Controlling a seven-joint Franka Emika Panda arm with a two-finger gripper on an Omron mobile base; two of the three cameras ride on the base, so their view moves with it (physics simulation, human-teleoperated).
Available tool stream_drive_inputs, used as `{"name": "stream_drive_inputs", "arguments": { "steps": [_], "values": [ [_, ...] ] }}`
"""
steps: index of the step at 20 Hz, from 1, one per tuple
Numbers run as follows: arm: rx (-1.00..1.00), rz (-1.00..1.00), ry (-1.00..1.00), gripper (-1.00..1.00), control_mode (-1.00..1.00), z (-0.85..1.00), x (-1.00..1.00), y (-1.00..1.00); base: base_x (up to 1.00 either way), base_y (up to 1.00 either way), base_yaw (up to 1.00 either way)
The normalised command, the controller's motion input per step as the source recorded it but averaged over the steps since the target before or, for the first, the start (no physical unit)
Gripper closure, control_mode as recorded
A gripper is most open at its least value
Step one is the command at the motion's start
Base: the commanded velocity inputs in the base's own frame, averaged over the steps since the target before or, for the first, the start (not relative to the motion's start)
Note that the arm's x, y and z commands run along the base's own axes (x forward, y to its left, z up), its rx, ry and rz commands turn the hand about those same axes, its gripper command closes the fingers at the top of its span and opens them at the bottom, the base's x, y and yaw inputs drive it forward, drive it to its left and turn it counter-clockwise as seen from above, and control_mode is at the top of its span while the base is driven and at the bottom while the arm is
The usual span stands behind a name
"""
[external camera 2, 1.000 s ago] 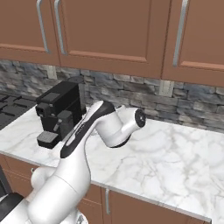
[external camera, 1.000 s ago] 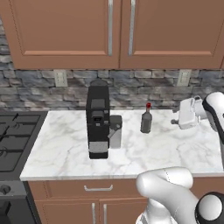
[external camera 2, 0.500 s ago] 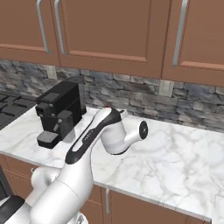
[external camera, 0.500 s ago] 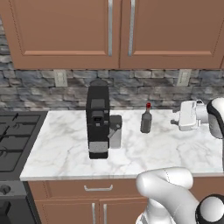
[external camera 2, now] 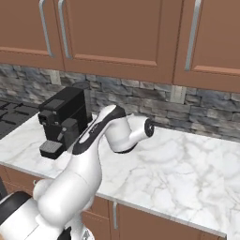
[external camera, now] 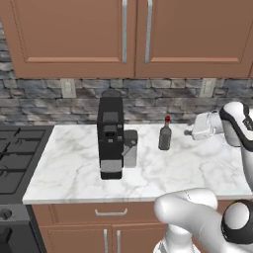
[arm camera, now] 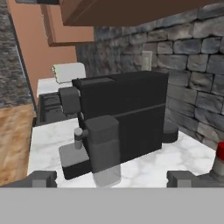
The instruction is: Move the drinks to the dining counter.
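A stove [external camera: 15, 163] occupies the far left of the left base view, at about nine o'clock from the black coffee machine [external camera: 111, 136], which stands upright on the marble counter [external camera: 69, 168] below wooden wall cupboards [external camera: 133, 34]. At three o'clock from the machine, just beside it but apart, stands the squat grey bottle [external camera: 165, 135] with its red cap, upright, its long axis vertical, near the stone back wall. Further along, again at roughly three o'clock from the bottle, the robot's gripper [external camera: 190, 132] hangs above the counter at about the height of the bottle's cap, pointing sideways toward it.

In the hand view the gripper [arm camera: 111, 179] has its jaws spread wide with nothing between them; the coffee machine fills the middle ground, and the bottle's red cap [arm camera: 220, 153] peeks in at four o'clock, off the line between the fingertips. By this reading the gripper is aimed past the bottle at the machine, so the approach likely needs a swing toward the bottle before the jaws can straddle its narrow body.

Bare counter lies in front of the bottle out to the front edge, giving room; the machine on the far side and the wall behind are the tight limits. The dining counter is not in these views.
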Motion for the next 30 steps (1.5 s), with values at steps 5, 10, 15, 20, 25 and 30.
{"name": "stream_drive_inputs", "arguments": {
  "steps": [5,10,15,20,25,30],
  "values": [
    [0.00,0.00,0.05,-1.00,-1.00,0.00,0.30,0.00,0.00,0.00,0.00],
    [0.01,0.00,0.00,-1.00,-1.00,0.00,0.17,0.00,0.00,0.00,0.00],
    [0.02,0.00,0.00,-1.00,-1.00,-0.09,0.13,0.00,0.00,0.00,0.00],
    [0.01,0.00,0.00,-1.00,-1.00,-0.14,0.17,0.00,0.00,0.00,0.00],
    [0.00,0.00,0.00,-1.00,-1.00,-0.14,0.20,0.00,0.00,0.00,0.00],
    [0.00,0.00,0.00,-1.00,-1.00,-0.10,0.23,0.00,0.00,0.00,0.00]
  ]
}}
